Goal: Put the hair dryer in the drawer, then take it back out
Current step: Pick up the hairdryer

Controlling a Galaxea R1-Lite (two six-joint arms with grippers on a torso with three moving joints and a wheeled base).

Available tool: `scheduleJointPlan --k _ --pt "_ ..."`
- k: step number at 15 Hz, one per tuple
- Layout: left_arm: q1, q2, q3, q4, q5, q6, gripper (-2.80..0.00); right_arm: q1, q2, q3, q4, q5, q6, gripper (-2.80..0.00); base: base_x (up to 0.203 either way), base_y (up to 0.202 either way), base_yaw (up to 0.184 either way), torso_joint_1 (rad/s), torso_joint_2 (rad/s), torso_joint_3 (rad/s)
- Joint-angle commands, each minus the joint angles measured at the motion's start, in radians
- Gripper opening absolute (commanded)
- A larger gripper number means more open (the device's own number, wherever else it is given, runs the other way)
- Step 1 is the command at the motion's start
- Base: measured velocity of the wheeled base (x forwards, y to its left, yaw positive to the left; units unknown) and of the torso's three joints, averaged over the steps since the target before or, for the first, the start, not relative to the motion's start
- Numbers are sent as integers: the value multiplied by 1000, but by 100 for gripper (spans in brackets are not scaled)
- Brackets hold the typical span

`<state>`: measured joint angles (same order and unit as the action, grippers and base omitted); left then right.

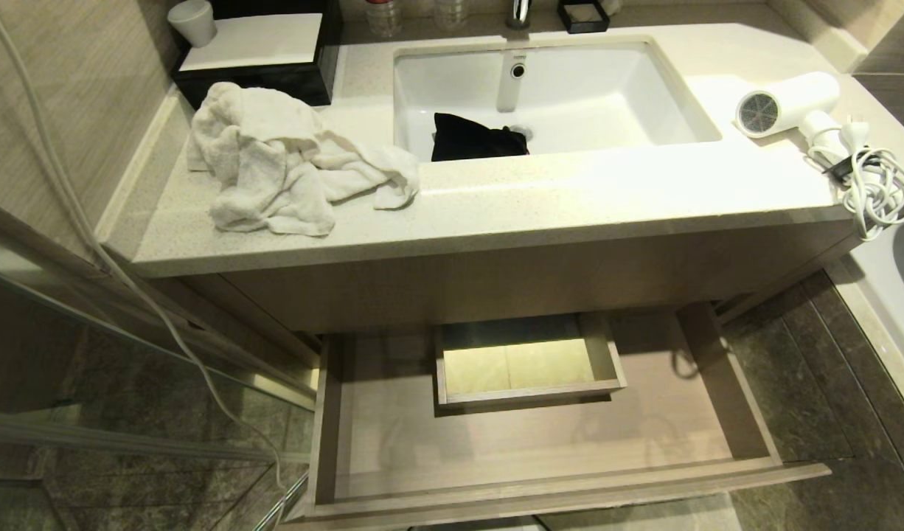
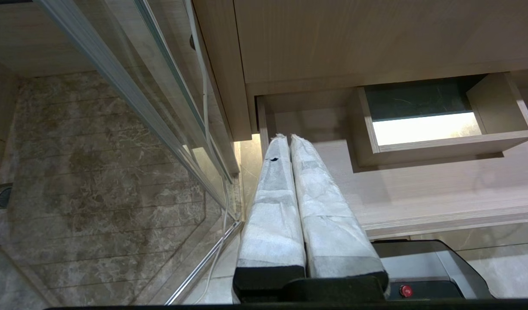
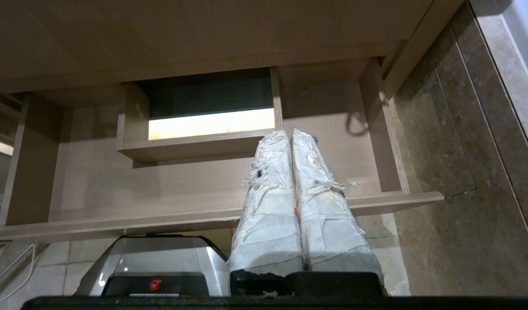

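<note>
Pincers: left pincer [image 2: 290, 138] and right pincer [image 3: 289, 134] closed, empty, low by the open drawer [image 1: 548, 483].
Grab: take the hair dryer [image 1: 790, 103] at the table's right edge by its barrel, clear of the cord [image 1: 876, 192].

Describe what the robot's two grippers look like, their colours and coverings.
Both look alike. The left gripper has two long fingers wrapped in white tape or cloth, tapering toward the tips, mounted on a black base; one wrap has a small dark hole. The right gripper matches, though its wrap is more wrinkled and frayed, with loose shreds. No cables or markings show.
</note>
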<state>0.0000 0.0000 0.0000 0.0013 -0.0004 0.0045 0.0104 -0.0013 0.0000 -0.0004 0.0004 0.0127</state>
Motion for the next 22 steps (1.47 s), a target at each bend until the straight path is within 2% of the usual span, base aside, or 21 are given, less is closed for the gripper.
scheduleJointPlan --k 1,19,22 --pt "0 0 2 0 0 0 -280 0 0 2 0 0 1 -280 0 0 0 0 0 0" --pt "0 0 2 0 0 0 -280 0 0 2 3 1 -8 -280 0 0 0 0 0 0" --pt "0 0 0 0 0 0 -280 0 0 2 3 1 -8 -280 0 0 0 142 0 149"
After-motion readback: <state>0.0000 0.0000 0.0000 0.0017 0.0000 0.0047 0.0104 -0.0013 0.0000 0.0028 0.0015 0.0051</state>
